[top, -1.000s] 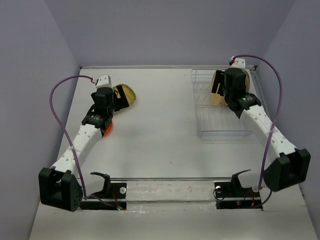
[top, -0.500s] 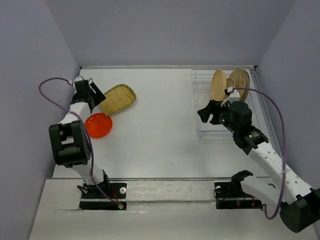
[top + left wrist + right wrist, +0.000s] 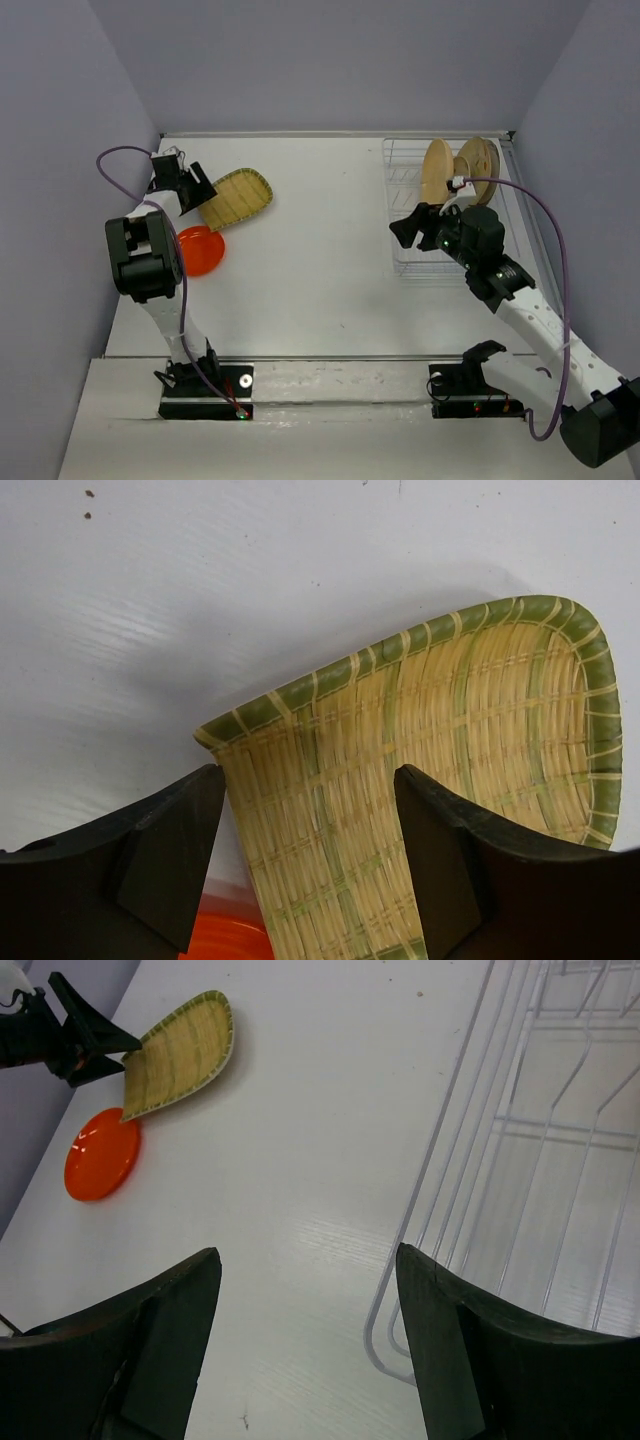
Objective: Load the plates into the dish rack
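The yellow-green woven-look plate (image 3: 237, 197) lies at the back left of the table, its near end over the rim of the small orange-red plate (image 3: 197, 250). My left gripper (image 3: 190, 185) is open right at the woven plate's left end; in the left wrist view the woven plate (image 3: 430, 780) fills the gap between the spread fingers (image 3: 170, 850), with the orange-red plate (image 3: 225, 935) below. The white wire dish rack (image 3: 450, 262) stands at the back right with a tan plate (image 3: 436, 170) and an orange-tan plate (image 3: 478, 158) upright in it. My right gripper (image 3: 410, 228) is open and empty at the rack's left side.
The right wrist view shows the rack's wires (image 3: 540, 1160), the woven plate (image 3: 180, 1055), the orange-red plate (image 3: 102, 1153) and the left gripper (image 3: 85, 1035) far across bare white table. Purple walls close in the left, right and back sides.
My right gripper has drawn back from the rack, leaving a tan plate standing in it. My left arm has swung to the far left and its gripper has edged toward the woven plate.
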`<state>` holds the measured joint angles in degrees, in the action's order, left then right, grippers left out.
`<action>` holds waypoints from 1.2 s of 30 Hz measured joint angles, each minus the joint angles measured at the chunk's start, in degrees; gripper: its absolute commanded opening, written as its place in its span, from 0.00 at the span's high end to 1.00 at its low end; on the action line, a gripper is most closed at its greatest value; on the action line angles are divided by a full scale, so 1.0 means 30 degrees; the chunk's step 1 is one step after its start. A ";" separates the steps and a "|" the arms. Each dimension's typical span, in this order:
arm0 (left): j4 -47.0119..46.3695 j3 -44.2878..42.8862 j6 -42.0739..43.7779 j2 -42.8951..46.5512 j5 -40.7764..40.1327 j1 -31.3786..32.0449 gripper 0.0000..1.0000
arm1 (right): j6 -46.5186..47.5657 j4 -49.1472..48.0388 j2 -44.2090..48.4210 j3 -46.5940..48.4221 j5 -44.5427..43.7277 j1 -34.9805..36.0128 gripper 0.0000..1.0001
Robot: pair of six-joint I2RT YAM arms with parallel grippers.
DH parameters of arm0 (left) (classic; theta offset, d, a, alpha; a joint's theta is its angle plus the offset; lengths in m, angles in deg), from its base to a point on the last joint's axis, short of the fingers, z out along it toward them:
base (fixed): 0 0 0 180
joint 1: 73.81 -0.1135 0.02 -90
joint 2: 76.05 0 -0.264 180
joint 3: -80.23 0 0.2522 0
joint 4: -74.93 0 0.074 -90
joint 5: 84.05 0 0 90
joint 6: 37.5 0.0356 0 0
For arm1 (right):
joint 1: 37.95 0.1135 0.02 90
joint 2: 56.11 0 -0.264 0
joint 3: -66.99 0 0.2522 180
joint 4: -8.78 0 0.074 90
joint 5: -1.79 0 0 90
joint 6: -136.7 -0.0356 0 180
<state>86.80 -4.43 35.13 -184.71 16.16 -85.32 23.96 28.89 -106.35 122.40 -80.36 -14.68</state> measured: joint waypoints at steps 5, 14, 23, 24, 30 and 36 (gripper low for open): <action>-0.0036 -0.0423 0.0845 -0.0459 0.0488 -0.0219 0.20 | -0.0007 -0.0233 -0.0168 -0.0044 0.0299 0.0000 0.24; -0.0306 -0.0066 0.1282 -0.0597 0.0750 -0.0831 0.22 | -0.0131 -0.0350 -0.0277 -0.0117 0.0539 0.0000 0.25; -0.0678 0.0080 0.1173 -0.1020 0.2127 -0.0918 0.22 | -0.0248 -0.0699 -0.0284 -0.0459 0.0787 0.0000 0.25; -0.0707 0.0066 0.1122 -0.1180 0.2331 -0.0918 0.22 | -0.0284 -0.0721 -0.0284 -0.0459 0.0823 0.0000 0.25; -0.1399 -0.0546 0.0663 -0.2113 0.3490 -0.0918 0.35 | -0.0357 -0.1362 -0.0372 -0.0459 0.0984 0.0000 0.25; -0.2907 -0.0619 -0.1107 -0.2696 0.5333 -0.1049 0.94 | -0.0364 -0.1778 -0.0379 -0.0481 0.0911 0.0000 0.26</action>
<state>78.08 -6.29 31.81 -192.80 32.16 -88.47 22.86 23.56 -107.49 120.96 -77.62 -14.68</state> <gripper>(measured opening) 0.296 0.748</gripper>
